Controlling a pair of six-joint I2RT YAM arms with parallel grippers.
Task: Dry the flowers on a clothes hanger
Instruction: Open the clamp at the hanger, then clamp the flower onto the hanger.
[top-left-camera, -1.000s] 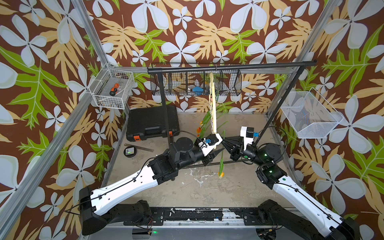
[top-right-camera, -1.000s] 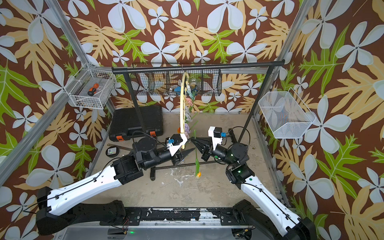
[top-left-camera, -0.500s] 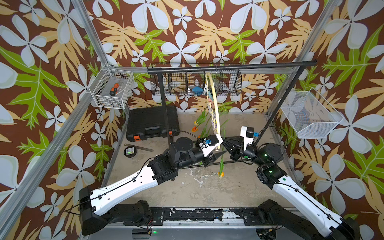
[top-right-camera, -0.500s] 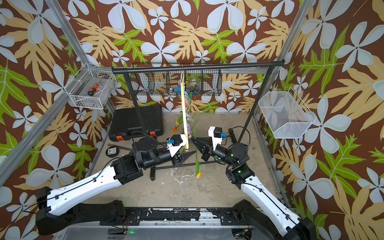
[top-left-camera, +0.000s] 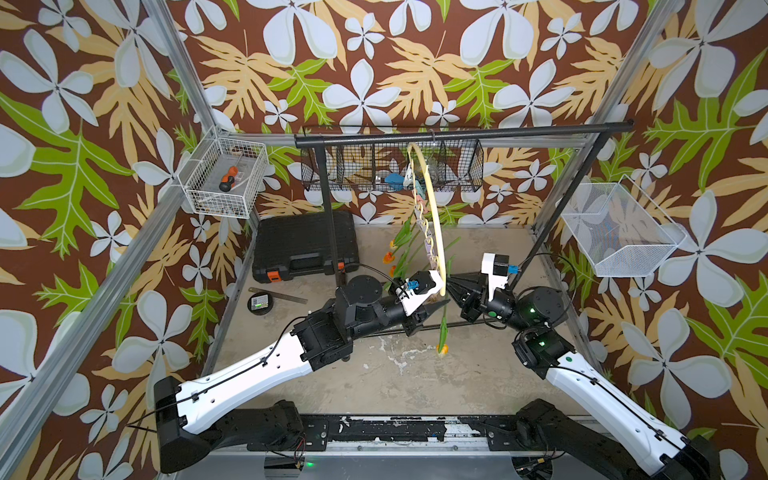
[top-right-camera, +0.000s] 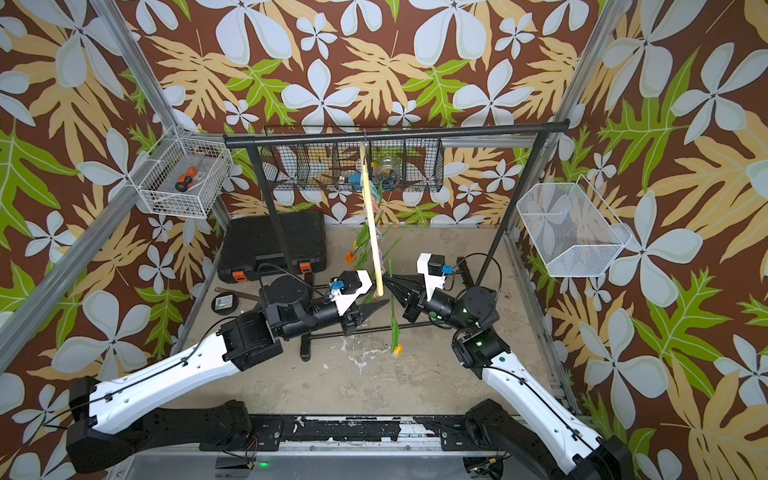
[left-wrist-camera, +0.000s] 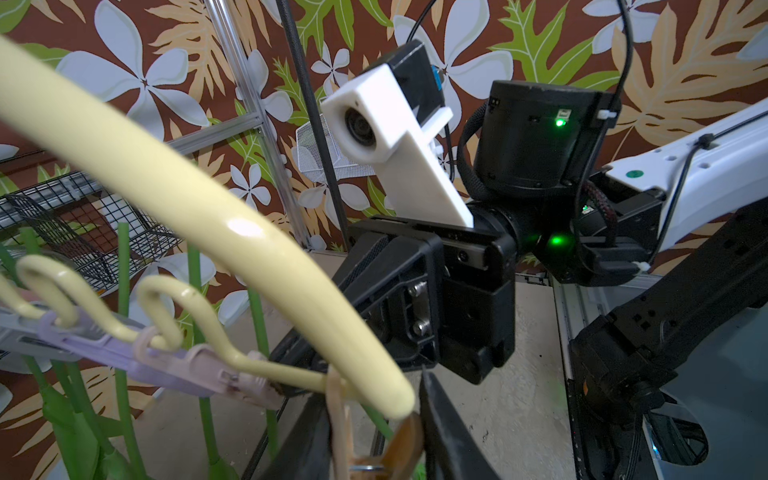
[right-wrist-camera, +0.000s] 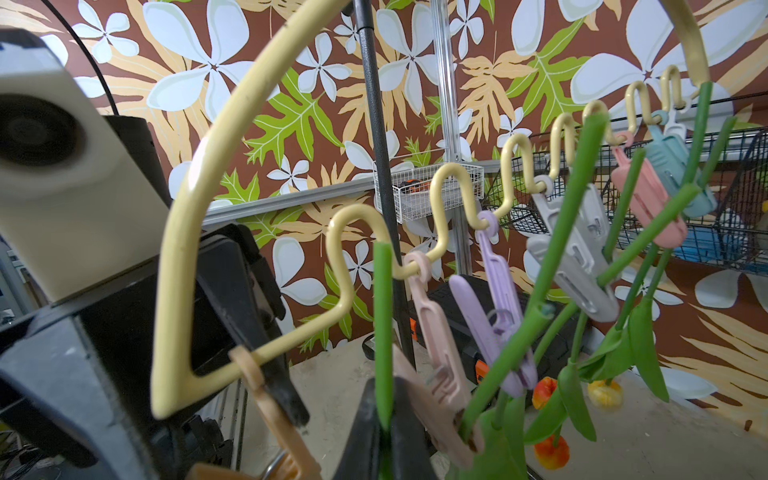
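Glossy cream hanger (left-wrist-camera: 249, 241) now hangs turned nearly edge-on; right hand (right-wrist-camera: 384, 415) pinches smooth tulip stem (right-wrist-camera: 382, 311); left hand (left-wrist-camera: 374, 424) cropped, grip untellable.

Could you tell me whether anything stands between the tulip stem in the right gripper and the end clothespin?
The left gripper has its jaws around the end clothespin, so one jaw sits between it and the tulip stem.
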